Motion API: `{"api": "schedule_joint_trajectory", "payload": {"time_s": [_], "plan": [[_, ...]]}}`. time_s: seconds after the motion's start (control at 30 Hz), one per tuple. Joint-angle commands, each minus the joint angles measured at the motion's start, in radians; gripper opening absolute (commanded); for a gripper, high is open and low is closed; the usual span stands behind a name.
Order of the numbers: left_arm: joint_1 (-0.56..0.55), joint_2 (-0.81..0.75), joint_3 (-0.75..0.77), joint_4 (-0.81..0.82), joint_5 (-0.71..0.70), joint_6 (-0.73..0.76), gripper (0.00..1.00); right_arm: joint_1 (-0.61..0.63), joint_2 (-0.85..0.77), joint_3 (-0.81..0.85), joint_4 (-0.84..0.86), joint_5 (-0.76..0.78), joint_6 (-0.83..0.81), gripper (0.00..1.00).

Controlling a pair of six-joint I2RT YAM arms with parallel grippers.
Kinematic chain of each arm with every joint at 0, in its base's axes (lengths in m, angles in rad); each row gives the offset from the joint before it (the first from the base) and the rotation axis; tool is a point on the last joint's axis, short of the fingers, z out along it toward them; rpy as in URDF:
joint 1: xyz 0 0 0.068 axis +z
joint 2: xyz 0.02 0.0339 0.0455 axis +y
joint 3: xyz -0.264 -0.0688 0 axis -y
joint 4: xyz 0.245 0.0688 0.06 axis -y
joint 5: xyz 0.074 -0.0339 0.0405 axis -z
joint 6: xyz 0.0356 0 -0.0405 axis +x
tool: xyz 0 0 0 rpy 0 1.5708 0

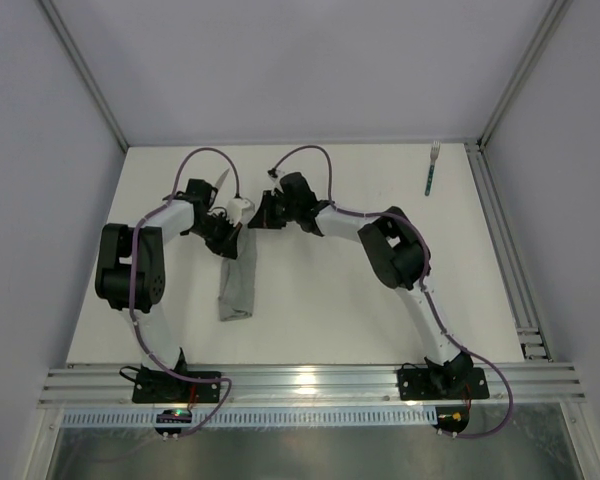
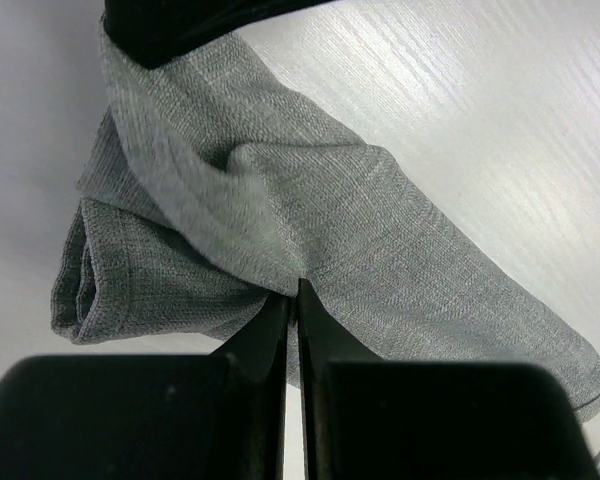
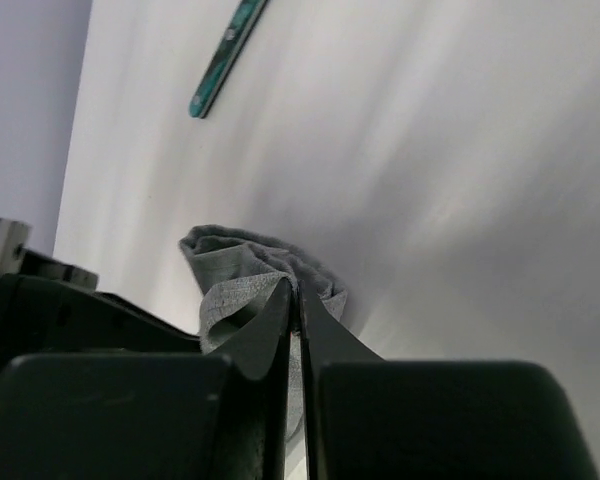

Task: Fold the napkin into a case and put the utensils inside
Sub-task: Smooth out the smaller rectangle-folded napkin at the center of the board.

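place: robot lab | evidence: white table point(image 1: 320, 320), aluminium rails point(image 1: 310, 382), enclosure walls point(image 1: 300, 60)

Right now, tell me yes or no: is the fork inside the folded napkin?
No, the fork lies on the table at its far right, well apart from the napkin.

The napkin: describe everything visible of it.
The napkin is plain light-grey woven cloth, folded into a narrow, rumpled strip. It lies on the white table, running from near the robot's side of the table toward the middle. In the left wrist view its layers show as soft rolled folds. At its far end the left gripper and the right gripper are both shut on bunched fabric, one from each side.
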Motion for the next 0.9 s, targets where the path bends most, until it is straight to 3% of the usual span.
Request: {"api": "schedule_joint_trajectory", "payload": {"time_s": [0.0, 0.1, 0.13, 0.5, 0.67, 0.87], "plan": [[-0.006, 0.013, 0.013, -0.083, 0.0, 0.027, 0.0, -0.015, 0.027, 0.04, -0.005, 0.089, 0.018, 0.06], [-0.006, 0.013, 0.016, -0.092, -0.001, 0.035, 0.0, -0.015, 0.038, 0.049, -0.031, 0.134, 0.028, 0.35], [-0.006, 0.01, 0.016, -0.092, -0.001, 0.037, 0.0, -0.017, 0.036, 0.048, -0.034, 0.137, 0.026, 0.4], [-0.006, 0.004, 0.008, -0.08, -0.009, 0.029, 0.0, 0.001, -0.229, -0.121, -0.009, 0.151, -0.086, 0.39], [-0.006, 0.001, 0.002, -0.074, -0.012, 0.021, 0.0, 0.044, -0.232, -0.169, 0.058, 0.088, -0.008, 0.39], [-0.006, -0.021, -0.009, -0.062, 0.0, 0.012, 0.0, 0.072, -0.125, -0.106, 0.055, 0.066, 0.07, 0.42]]}}
